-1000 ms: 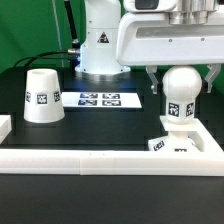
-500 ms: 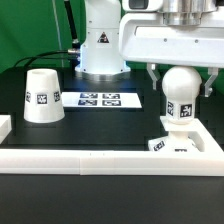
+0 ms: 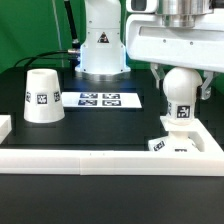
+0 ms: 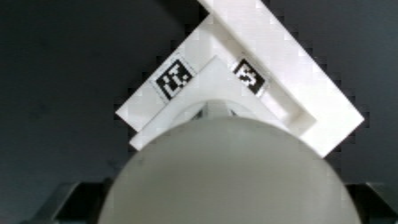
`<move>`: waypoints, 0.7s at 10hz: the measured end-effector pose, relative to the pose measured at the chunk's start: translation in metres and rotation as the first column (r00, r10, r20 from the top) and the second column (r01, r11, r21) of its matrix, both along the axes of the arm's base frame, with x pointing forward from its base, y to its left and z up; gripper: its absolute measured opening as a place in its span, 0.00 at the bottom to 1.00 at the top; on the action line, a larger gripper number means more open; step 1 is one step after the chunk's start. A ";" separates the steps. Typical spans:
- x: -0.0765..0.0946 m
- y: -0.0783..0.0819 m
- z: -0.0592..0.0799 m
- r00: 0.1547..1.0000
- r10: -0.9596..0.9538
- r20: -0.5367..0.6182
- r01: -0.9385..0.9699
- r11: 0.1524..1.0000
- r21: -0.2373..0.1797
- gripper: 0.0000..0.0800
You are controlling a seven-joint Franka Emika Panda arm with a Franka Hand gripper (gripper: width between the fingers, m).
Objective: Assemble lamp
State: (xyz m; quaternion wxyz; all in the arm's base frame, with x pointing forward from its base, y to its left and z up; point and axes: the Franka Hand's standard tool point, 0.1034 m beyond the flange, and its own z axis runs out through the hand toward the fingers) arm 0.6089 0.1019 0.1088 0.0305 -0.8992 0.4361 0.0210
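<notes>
Downward pincer clamped on bulb

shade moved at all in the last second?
No. The shade stands in the same spot, to the exterior view's left of the marker board, with the same gap between them.

Robotics lab: black bench w/ fixed arm, marker board, white rail.

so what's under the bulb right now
The square base lies under the bulb, which the gripper holds. The bulb's own stem stands down into the base.
</notes>
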 end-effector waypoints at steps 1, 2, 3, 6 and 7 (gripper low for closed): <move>0.000 0.001 0.000 0.999 -0.036 -0.003 0.036 0.999 0.000 0.72; 0.000 0.001 0.000 0.999 -0.032 -0.003 0.032 0.999 0.000 0.80; 0.000 0.001 0.000 1.000 -0.017 -0.002 0.017 1.000 0.000 0.80; -0.001 0.002 0.000 0.985 0.171 0.011 -0.171 0.985 -0.001 0.87; -0.001 0.003 0.000 0.957 0.289 0.020 -0.289 0.957 -0.001 0.87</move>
